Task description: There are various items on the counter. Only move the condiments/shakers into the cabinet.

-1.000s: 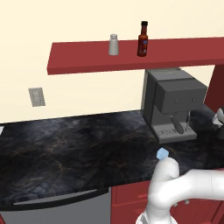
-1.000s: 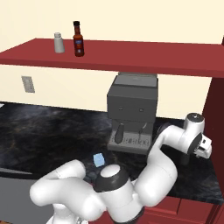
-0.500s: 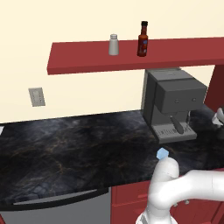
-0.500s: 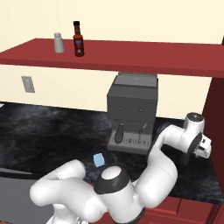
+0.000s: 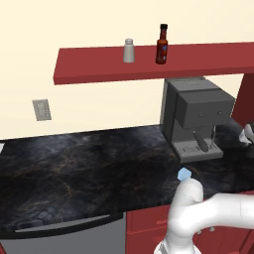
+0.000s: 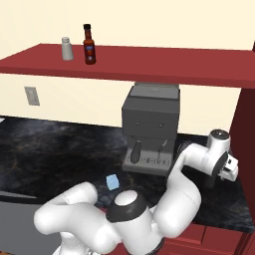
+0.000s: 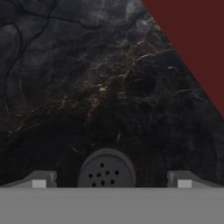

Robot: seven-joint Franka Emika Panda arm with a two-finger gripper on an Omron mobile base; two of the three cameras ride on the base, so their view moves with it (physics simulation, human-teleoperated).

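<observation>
The whitish-grey shaker [image 5: 128, 50] [image 6: 66, 49] and the slim red sauce bottle [image 5: 161, 44] [image 6: 89, 45] stand on top of the long dark red cabinet [image 5: 149, 62] [image 6: 149, 64]. My gripper [image 6: 228, 168] [image 5: 246, 134] hangs low over the black counter [image 5: 89, 163] to the right of the coffee machine. In the hand view the gripper [image 7: 111, 181] is open, and the black shaker's round holed top [image 7: 106, 169] sits between its fingertips [image 7: 41, 179], untouched. A small light-blue block [image 5: 184, 174] [image 6: 112, 182] lies on the counter in front of the machine.
The big grey coffee machine [image 5: 196, 116] [image 6: 149, 129] stands under the cabinet, close to the left of my hand. A dark red side panel [image 6: 246, 134] [image 7: 192, 39] closes the counter on the right. A wall socket [image 5: 41, 109] sits at the back left.
</observation>
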